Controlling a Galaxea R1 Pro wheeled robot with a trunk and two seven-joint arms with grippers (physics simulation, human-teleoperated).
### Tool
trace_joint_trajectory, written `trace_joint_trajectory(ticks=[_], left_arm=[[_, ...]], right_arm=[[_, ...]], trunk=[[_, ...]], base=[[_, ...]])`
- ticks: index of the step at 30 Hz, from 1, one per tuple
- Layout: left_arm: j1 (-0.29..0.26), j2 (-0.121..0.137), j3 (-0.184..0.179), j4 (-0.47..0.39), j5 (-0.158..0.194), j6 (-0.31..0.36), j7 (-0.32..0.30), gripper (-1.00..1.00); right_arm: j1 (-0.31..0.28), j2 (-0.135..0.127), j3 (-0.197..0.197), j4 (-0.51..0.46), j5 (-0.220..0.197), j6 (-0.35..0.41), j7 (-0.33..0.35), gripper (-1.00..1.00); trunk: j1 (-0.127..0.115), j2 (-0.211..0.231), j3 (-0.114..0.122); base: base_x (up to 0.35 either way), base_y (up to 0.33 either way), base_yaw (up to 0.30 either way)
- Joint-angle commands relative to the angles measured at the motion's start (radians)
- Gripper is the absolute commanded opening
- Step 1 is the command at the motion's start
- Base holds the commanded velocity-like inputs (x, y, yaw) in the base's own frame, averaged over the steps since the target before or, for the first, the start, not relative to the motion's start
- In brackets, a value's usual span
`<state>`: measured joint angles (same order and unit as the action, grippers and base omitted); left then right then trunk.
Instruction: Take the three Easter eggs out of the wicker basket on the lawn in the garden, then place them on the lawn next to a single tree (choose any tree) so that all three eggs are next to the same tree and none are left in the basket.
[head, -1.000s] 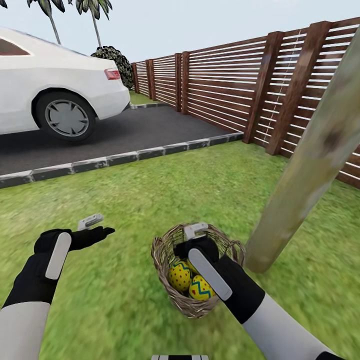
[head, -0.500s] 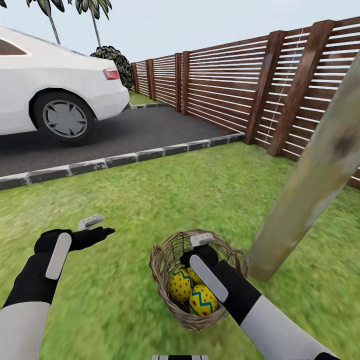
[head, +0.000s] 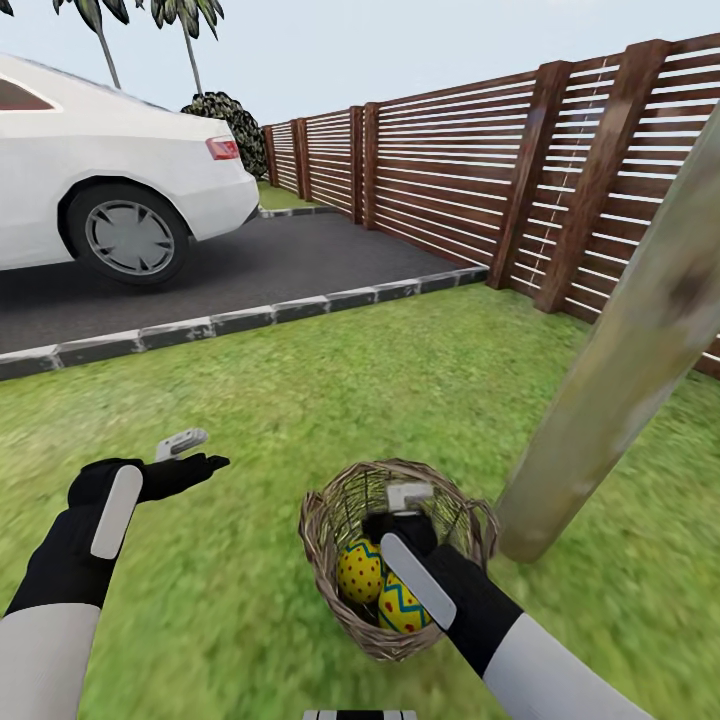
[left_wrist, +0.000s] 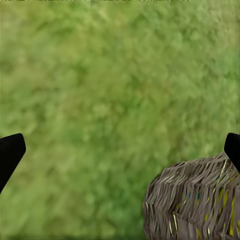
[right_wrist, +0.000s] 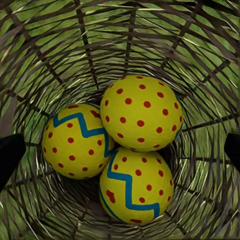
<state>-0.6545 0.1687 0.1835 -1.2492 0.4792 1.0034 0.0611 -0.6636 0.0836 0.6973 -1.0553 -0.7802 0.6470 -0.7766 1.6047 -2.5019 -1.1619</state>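
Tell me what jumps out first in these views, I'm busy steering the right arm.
The three yellow Easter eggs with red dots and blue zigzags, packed together in the bottom of the wicker basket, draw the eye first; the right tool is over the basket's mouth, jaws spread wide. Just right of the basket a pale tree trunk rises from the lawn, and a white car sits on the driveway far left.

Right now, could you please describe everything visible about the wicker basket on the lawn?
The small round brown woven-twig basket stands upright on the green lawn, close beside the pale tree trunk. Its open weave lets grass show through. Three yellow eggs with red dots lie together on its bottom, and the right gripper reaches inside, jaws open.
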Motion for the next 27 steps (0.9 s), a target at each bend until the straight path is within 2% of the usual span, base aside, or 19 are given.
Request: trace_joint_trajectory(ticks=[1,10,16,22,27], left_arm=[[-0.001,0.000,0.001,-0.001,0.009,0.004,0.006,1.00],[-0.001,0.000,0.001,-0.001,0.009,0.004,0.006,1.00],[-0.001,0.000,0.001,-0.001,0.009,0.004,0.006,1.00],[-0.001,0.000,0.001,-0.001,0.009,0.004,0.006,1.00],[-0.001,0.000,0.001,-0.001,0.009,0.004,0.006,1.00]], right_arm=[[0.000,0.001,0.002,0.006,-0.008,-0.004,-0.008,1.00],[0.002,0.003,0.005,0.054,-0.004,-0.017,-0.007,1.00],[0.002,0.002,0.011,0.057,-0.006,-0.119,-0.007,1.00],[0.002,0.003,0.068,0.104,-0.002,-0.168,-0.007,1.00],[0.002,0.006,0.082,0.150,-0.002,-0.238,-0.006,1.00]], trunk=[[0.000,0.000,-0.001],[0.000,0.000,-0.001],[0.000,0.000,-0.001],[0.000,0.000,-0.001],[0.000,0.000,-0.001]], base=[[0.000,0.000,0.000],[0.000,0.000,0.000],[0.000,0.000,0.000],[0.000,0.000,0.000],[0.000,0.000,0.000]])
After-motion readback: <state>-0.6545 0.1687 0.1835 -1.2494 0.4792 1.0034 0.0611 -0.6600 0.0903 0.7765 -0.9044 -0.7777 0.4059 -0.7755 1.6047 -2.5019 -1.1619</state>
